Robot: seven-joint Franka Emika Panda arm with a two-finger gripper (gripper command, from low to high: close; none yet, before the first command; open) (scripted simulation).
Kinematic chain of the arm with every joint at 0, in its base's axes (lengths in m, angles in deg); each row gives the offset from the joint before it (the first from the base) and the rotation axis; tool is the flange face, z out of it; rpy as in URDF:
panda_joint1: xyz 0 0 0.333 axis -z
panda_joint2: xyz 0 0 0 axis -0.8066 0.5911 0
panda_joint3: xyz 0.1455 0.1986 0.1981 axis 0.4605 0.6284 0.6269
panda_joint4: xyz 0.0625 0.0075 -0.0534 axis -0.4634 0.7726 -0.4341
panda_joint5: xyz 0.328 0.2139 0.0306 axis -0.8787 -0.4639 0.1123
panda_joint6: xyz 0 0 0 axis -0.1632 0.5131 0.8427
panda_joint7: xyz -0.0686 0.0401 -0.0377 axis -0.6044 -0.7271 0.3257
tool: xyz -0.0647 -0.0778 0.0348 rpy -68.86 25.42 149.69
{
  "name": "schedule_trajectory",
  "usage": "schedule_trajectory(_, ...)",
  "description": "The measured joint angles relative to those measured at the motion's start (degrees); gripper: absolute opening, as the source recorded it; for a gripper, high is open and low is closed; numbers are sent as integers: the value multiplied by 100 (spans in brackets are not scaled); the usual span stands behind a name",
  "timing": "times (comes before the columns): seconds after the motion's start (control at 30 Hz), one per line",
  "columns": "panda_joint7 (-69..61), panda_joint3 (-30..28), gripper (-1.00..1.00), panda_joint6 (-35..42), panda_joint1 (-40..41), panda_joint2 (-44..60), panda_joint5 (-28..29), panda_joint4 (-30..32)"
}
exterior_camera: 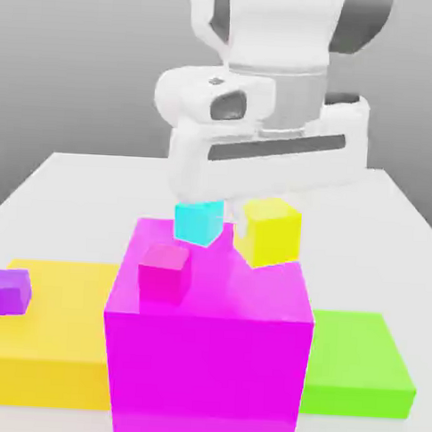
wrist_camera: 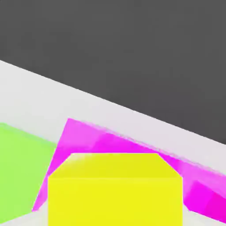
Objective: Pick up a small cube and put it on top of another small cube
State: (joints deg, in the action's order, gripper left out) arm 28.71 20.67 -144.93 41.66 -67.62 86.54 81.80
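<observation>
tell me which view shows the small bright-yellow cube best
The exterior view: there the small bright-yellow cube appears whole, tilted, just under the gripper, above the big magenta block and beside the small cyan cube. The hand view shows the same cube close up, cut off by the frame edge.

Small yellow cube (wrist_camera: 114, 194) sits closest to the cam, its front face and top both visible, slightly tilted. Big magenta block (wrist_camera: 110, 141) lies behind and below it, w/ a green slab (wrist_camera: 20, 167) off to one side. White table (wrist_camera: 66, 101) runs past both to a dark grey backdrop.
</observation>
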Motion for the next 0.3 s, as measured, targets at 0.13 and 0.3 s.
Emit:
schedule_trajectory(0.13,61,-166,-100,-39,271,140,127,153)
schedule_trajectory(0.3,42,-200,100,-444,288,308,112,410)
